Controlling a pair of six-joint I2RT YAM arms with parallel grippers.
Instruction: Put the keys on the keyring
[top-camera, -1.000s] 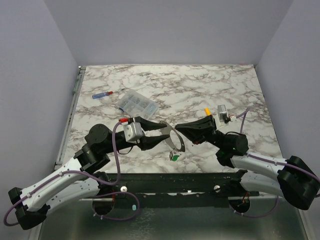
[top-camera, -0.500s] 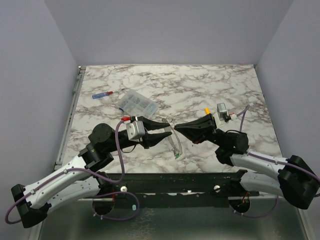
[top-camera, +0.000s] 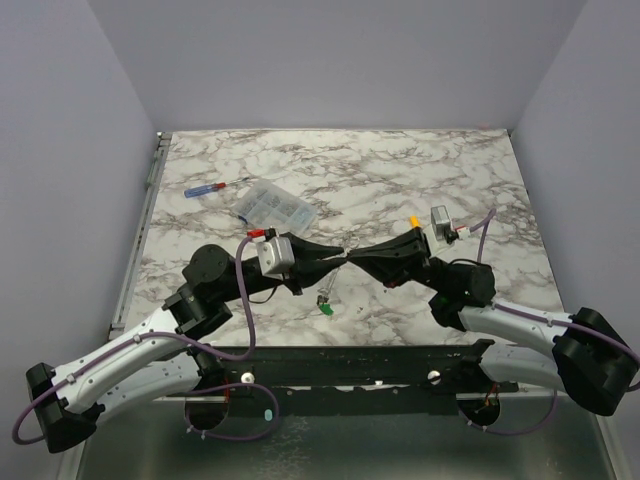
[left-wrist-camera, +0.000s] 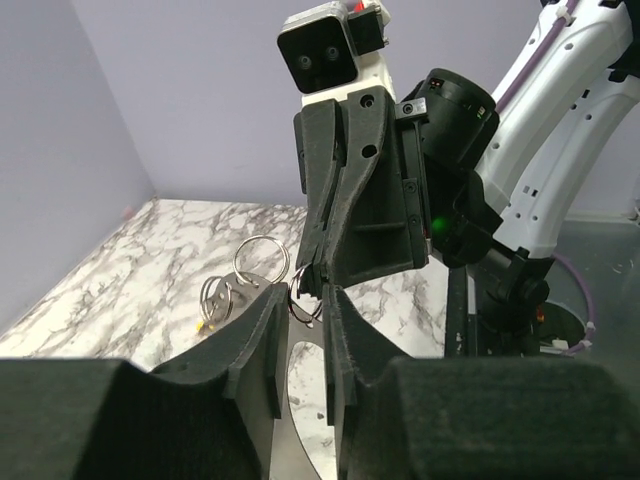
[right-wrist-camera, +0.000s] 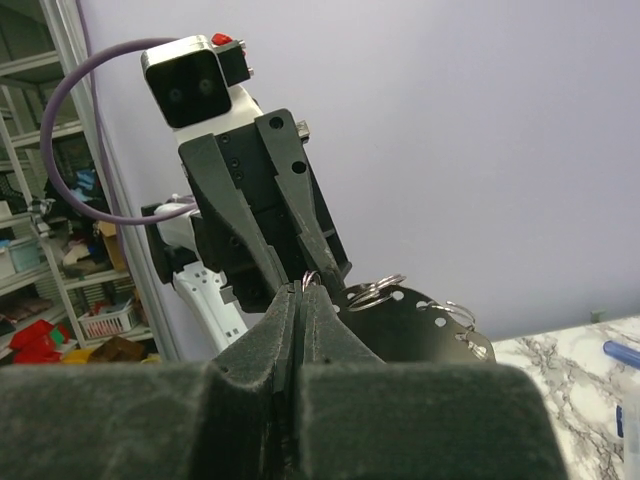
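Observation:
Both grippers meet tip to tip above the table's middle. My left gripper (top-camera: 340, 258) is closed to a narrow gap on the keyring (left-wrist-camera: 238, 292), a thin silver-grey band with holes that carries small split rings (left-wrist-camera: 260, 262). It also shows in the right wrist view (right-wrist-camera: 420, 325). My right gripper (top-camera: 353, 258) is shut, pinching one small split ring (right-wrist-camera: 311, 279) at its fingertips. A green key (top-camera: 325, 308) hangs below the left gripper. A small yellow piece lies on the table behind the keyring. No blue key shows.
A red-and-blue-handled screwdriver (top-camera: 213, 187) and a clear compartment box (top-camera: 275, 205) lie at the back left of the marble table (top-camera: 400, 170). A small orange piece (top-camera: 414, 221) sits by the right wrist. Grey walls stand on three sides.
My left gripper has moved right, narrowed its fingers and met the right gripper's tips. The keyring still hangs in view. The green key has shifted left.

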